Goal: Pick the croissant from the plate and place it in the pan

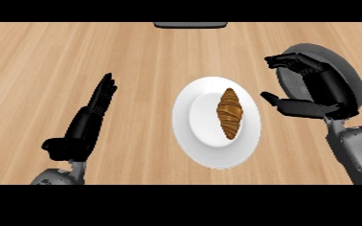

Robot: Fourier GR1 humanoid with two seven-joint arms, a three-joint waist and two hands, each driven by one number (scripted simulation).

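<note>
Croissant (230, 113) on white plate (189, 124) mid tabletop (106, 48), pan (339, 62) far right under right hand (322, 88), fingers spread, holding nothing; left hand (88, 119) flat, straight.

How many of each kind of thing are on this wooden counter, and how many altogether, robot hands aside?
Croissant: 1, lying on the plate
White plate: 1
Grey pan: 1, partly hidden behind the right hand
Dark flat object at the far edge: 1, too cut off to identify
Total: 4
</note>
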